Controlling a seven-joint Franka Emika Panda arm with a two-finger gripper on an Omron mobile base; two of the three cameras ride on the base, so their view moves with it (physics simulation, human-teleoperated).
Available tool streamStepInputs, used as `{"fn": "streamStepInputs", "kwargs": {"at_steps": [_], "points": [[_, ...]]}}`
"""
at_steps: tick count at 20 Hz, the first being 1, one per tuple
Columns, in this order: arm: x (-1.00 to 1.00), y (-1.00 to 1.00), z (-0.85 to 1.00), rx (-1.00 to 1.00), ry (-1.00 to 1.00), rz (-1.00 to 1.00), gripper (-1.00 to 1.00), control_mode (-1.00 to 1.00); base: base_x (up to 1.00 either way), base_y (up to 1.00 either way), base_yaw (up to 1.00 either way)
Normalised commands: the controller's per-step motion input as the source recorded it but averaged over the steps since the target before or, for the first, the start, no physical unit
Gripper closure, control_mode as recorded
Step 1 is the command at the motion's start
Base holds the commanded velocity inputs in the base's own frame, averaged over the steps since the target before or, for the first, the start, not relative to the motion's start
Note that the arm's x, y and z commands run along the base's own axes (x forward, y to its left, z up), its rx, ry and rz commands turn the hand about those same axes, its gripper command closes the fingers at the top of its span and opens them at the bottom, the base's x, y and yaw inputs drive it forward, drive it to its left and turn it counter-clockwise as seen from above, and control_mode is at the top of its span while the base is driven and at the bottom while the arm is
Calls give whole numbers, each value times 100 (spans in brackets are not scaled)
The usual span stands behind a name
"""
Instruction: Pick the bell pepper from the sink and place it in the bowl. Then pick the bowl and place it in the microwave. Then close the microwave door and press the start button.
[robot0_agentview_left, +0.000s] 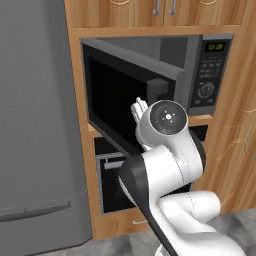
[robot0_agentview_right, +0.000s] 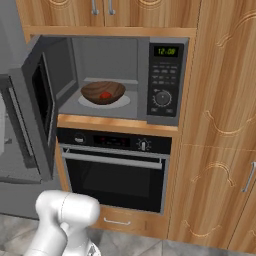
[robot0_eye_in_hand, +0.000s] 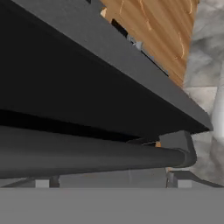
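Note:
The microwave (robot0_agentview_right: 125, 75) is built into the wood cabinets, with its button panel (robot0_agentview_right: 162, 82) on the right. Inside it the wooden bowl (robot0_agentview_right: 95, 90) rests on the turntable, and the small red bell pepper (robot0_agentview_right: 105, 95) lies in the bowl. The microwave door (robot0_agentview_left: 125, 90) hangs open, swung out to the left. My gripper (robot0_eye_in_hand: 111, 183) is open and right up against the door's outer face. The door's dark handle (robot0_eye_in_hand: 87, 155) runs across just ahead of the fingertips (robot0_eye_in_hand: 42, 183). Nothing is held. The sink is out of view.
A black oven (robot0_agentview_right: 117, 170) with a long bar handle sits directly below the microwave. A tall grey fridge (robot0_agentview_left: 35, 125) stands to the left of the open door. Wood cabinet fronts (robot0_agentview_right: 220, 125) fill the right side.

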Motion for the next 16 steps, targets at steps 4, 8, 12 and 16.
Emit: {"fn": "streamStepInputs", "kwargs": {"at_steps": [4, 8, 12, 16], "points": [[74, -100, -8, 8, 1, -19, -100, -100, 0, 0, 0], [85, -100, 0, 9, 2, -14, -100, -100, 0, 0, 0], [95, -100, 0, 10, 3, -9, -100, -100, 0, 0, 0], [100, -100, 0, 10, 2, -2, -100, -100, 0, 0, 0]]}}
